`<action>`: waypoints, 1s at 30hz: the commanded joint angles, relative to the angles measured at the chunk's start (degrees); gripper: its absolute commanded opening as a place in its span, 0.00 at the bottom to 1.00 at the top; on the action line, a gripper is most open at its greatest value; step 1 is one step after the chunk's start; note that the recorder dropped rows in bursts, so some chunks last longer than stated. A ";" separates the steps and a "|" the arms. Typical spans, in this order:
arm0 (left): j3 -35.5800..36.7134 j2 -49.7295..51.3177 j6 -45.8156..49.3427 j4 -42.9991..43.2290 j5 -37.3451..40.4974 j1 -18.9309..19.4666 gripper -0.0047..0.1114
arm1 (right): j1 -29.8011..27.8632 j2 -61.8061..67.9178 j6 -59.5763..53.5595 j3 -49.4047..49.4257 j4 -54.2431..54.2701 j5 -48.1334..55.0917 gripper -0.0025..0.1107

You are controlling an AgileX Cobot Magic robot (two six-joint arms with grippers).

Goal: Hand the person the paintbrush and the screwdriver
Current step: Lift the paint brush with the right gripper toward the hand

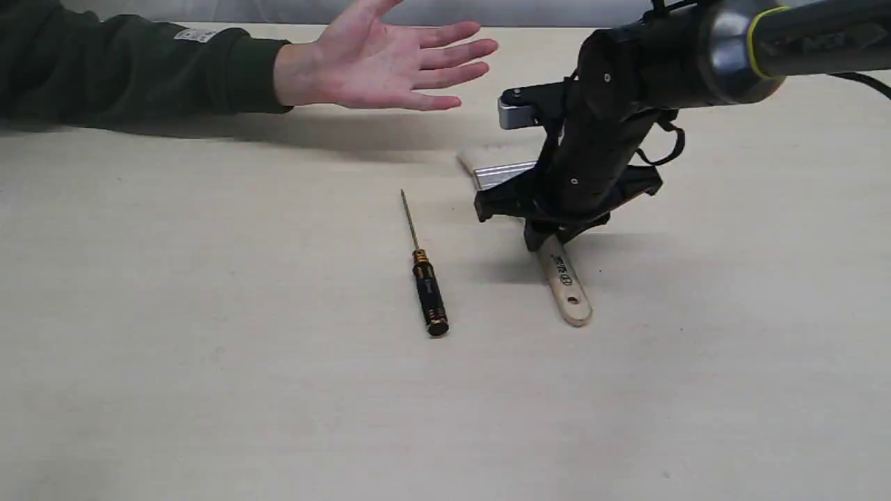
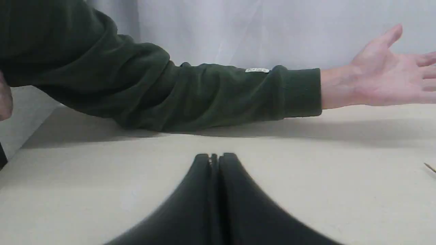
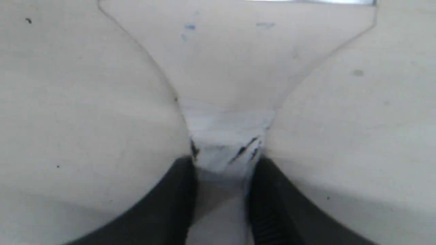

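Note:
The paintbrush (image 1: 565, 284) lies flat on the table, its wooden handle toward the camera and its silver ferrule (image 1: 502, 174) and pale bristles toward the far side. My right gripper (image 1: 546, 236) is down over the handle's narrow neck. In the right wrist view its fingers (image 3: 185, 177) press both sides of the paintbrush (image 3: 235, 68). The screwdriver (image 1: 426, 282) lies left of the brush, black handle nearest the camera; only its gold tip (image 2: 430, 166) shows in the left wrist view. The person's hand (image 1: 383, 62) is held open, palm up, at the back. My left gripper (image 2: 214, 157) is shut and empty.
The person's dark green sleeve (image 1: 139, 69) rests along the table's far left edge and crosses the left wrist view (image 2: 204, 95). The pale table (image 1: 209, 348) carries only the two tools. A white wall stands behind the arm.

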 commanded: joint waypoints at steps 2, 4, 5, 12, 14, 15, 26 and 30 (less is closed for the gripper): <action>0.12 -0.14 -0.12 -0.27 -0.57 -0.37 0.04 | -0.21 0.49 4.47 0.23 -7.28 0.57 0.08; 0.12 -0.14 -0.12 -0.15 -0.73 -0.37 0.04 | -0.21 -0.42 5.68 0.35 -9.04 -0.01 0.08; 0.12 -0.14 -0.12 -0.04 -0.73 -0.37 0.04 | -0.21 -1.17 6.43 0.56 -9.74 -0.60 0.08; 0.12 -0.14 -0.12 -0.06 -0.62 -0.37 0.04 | -0.21 -8.93 7.11 2.81 -10.89 -2.62 0.08; 0.12 -0.14 -0.12 -0.06 -0.62 -0.37 0.04 | -0.21 -11.28 7.11 3.60 -11.08 -2.62 0.08; 0.12 -0.14 -0.12 -0.06 -0.62 -0.37 0.04 | -0.21 -12.67 7.11 4.16 -11.08 -2.78 0.08; 0.12 -0.14 -0.12 -0.06 -0.62 -0.37 0.04 | -0.08 -23.88 6.85 5.85 -9.74 -6.98 0.08; 0.12 -0.14 -0.12 -0.06 -0.62 -0.37 0.04 | -0.08 -23.17 3.09 3.12 -6.20 -7.00 0.08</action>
